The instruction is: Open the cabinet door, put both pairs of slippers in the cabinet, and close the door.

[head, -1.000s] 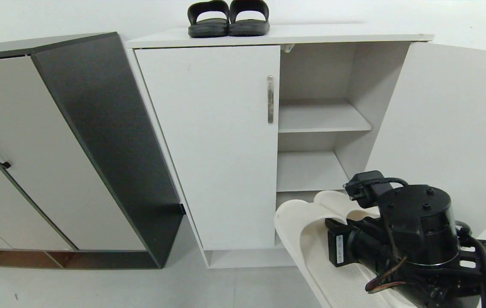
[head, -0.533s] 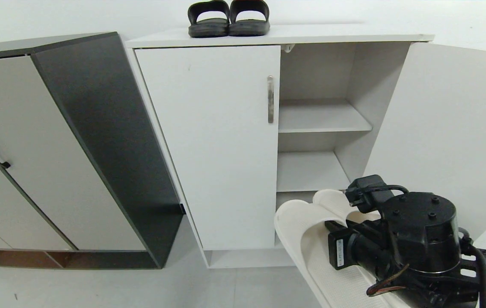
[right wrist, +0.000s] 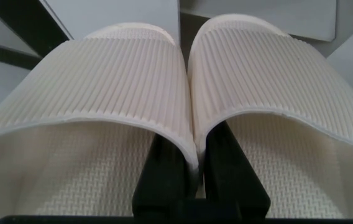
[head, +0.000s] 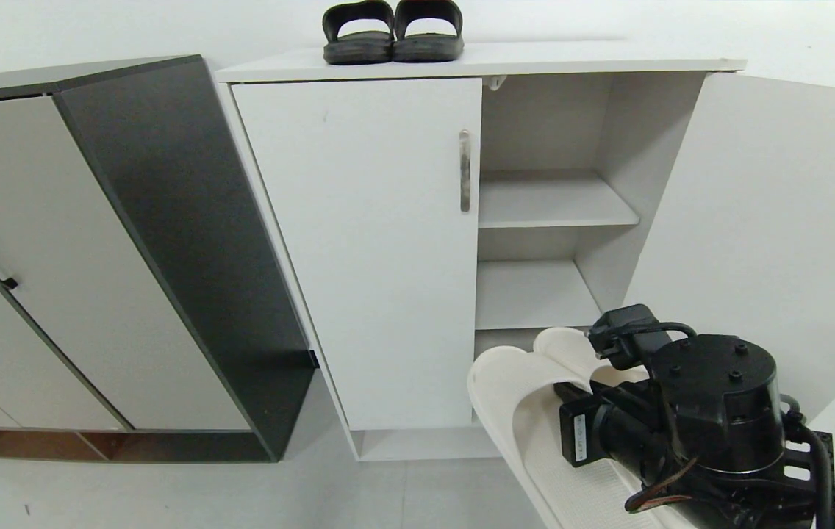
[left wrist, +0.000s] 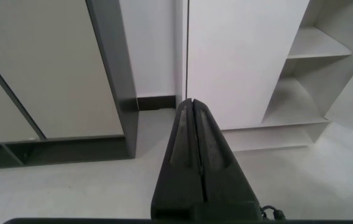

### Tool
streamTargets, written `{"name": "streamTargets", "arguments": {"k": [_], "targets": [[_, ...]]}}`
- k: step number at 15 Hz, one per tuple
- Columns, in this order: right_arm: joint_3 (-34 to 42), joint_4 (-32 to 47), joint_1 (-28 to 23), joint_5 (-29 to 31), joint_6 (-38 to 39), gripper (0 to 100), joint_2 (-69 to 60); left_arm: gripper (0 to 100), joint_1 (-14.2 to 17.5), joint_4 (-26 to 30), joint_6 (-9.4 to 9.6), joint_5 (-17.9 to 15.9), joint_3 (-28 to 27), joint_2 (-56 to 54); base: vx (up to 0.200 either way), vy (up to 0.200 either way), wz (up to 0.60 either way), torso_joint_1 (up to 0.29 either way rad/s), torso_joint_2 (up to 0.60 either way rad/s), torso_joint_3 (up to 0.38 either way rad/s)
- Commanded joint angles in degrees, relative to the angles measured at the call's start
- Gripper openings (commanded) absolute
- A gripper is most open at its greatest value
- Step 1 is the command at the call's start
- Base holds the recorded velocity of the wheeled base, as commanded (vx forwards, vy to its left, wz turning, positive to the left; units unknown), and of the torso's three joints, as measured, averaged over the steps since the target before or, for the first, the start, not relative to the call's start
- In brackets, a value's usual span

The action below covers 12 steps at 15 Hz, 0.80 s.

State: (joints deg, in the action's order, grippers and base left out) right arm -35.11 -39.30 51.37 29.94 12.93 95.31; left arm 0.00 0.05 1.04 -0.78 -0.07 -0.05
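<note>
A white cabinet (head: 359,250) stands ahead; its right door (head: 770,220) is swung open and bare shelves (head: 550,202) show inside. My right gripper (right wrist: 192,177) is shut on a pair of white slippers (head: 528,397), pinching their two inner edges together. The pair hangs low in front of the open compartment, toes toward the bottom shelf. A pair of black slippers (head: 392,33) rests on the cabinet top. My left gripper (left wrist: 194,134) is shut with nothing in it, low over the floor and facing the cabinet's closed left door (left wrist: 245,56).
A dark-sided cabinet (head: 116,250) with grey doors stands close to the left of the white one. The closed left door carries a metal handle (head: 464,170). Pale floor (head: 388,492) lies in front.
The right arm has shifted slightly left with the white slippers, after dipping a little; nothing else has moved.
</note>
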Motion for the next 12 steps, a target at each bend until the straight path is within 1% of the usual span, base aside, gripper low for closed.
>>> {"name": "streamTargets", "arguments": {"k": [1, 2, 4, 9, 12], "targets": [[0.22, -0.42, 0.57, -0.06, 0.07, 0, -0.03, 0, 0.00, 0.04, 0.02, -0.01, -0.01, 0.14, 0.000, 0.000, 0.00, 0.000, 0.00, 0.000], [0.57, -1.13, 0.75, -0.06, -0.01, 0, 0.14, 0, 0.00, 0.04, 0.02, -0.01, -0.01, 0.14, 0.000, 0.000, 0.00, 0.000, 0.00, 0.000], [0.57, -1.30, 1.01, 0.03, -0.01, 0, 0.14, 0, 0.00, 0.04, 0.02, -0.01, -0.01, 0.14, 0.000, -0.200, 0.00, 0.002, 0.00, 0.005], [0.48, -1.30, 3.47, 0.03, -0.01, 0, 0.32, 0, 0.00, -0.05, -0.07, -0.01, -0.01, 0.14, 0.000, -0.200, 0.00, 0.004, 0.00, 0.000], [0.48, -1.30, 3.82, -0.06, 0.07, 0, 0.67, 0, 0.00, 0.04, 0.02, -0.01, -0.01, 0.14, 0.000, 0.000, 0.00, 0.000, 0.00, 0.000]]}}
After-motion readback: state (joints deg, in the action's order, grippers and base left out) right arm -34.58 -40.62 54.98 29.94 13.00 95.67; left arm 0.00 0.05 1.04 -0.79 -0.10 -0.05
